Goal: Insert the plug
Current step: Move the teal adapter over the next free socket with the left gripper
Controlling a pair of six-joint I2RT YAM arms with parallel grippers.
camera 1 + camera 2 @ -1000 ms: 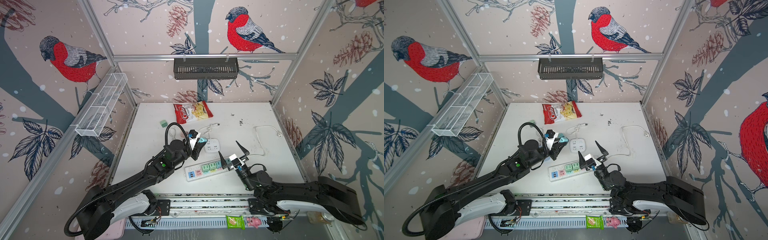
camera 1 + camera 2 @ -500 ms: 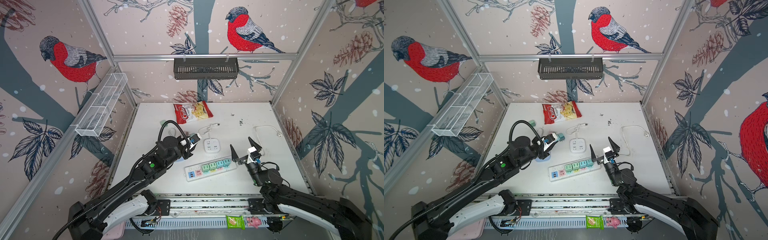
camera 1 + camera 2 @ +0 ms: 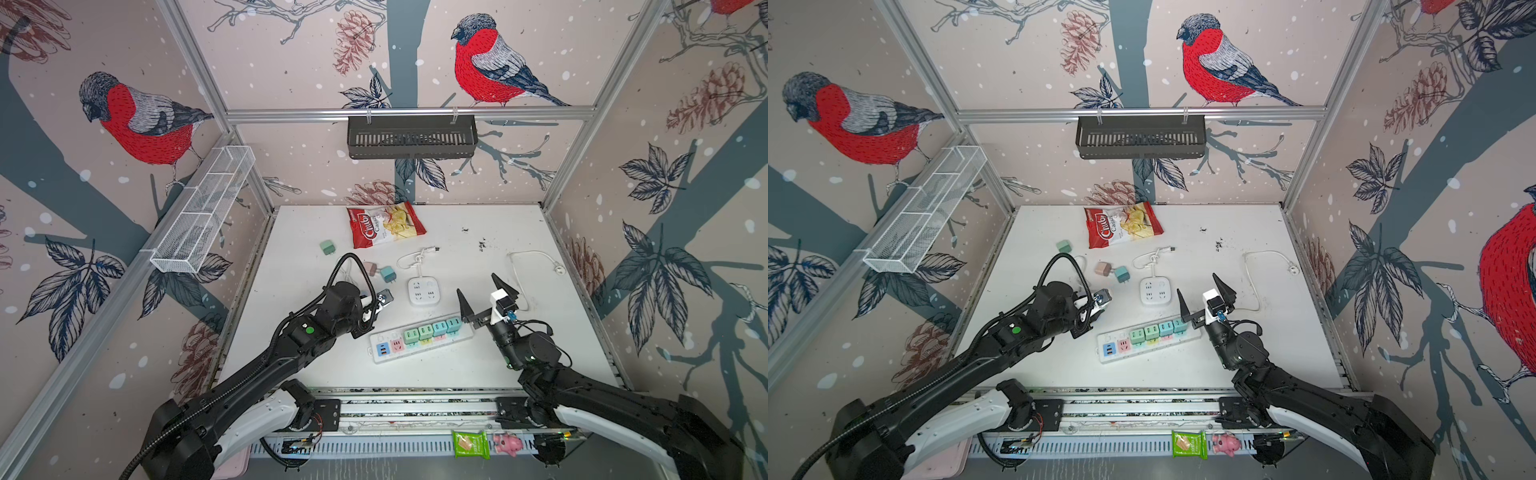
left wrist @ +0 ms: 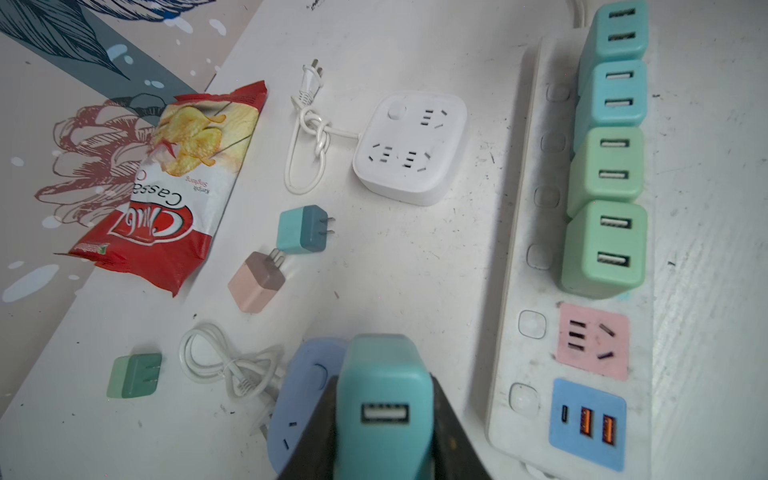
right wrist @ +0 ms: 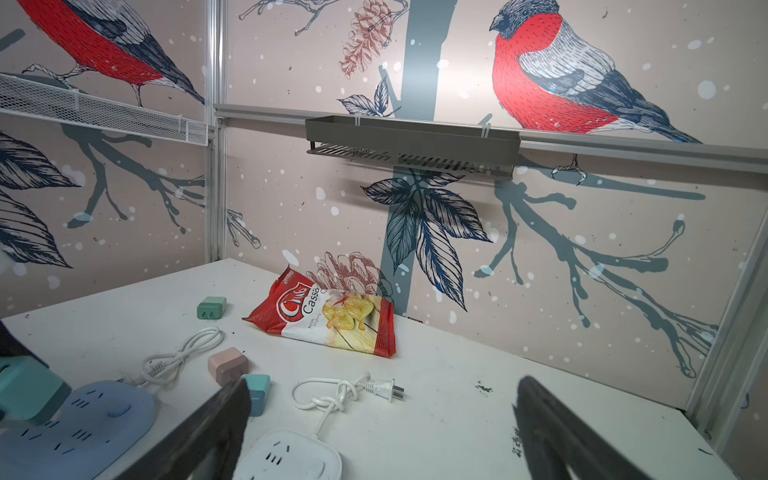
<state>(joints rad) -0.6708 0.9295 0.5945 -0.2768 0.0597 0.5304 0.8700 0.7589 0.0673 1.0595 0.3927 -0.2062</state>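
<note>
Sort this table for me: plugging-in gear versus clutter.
Job: held teal plug, power strip, its free pink socket.
Lying about: chip bag, white socket cube, blue socket pad, green plug, pink plug, loose teal plug.

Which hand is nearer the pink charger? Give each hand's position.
Left. The left hand, shut on a teal charger, is close beside the pink charger, on its near side; the right hand, open, sits farther right, past the white square socket.
</note>
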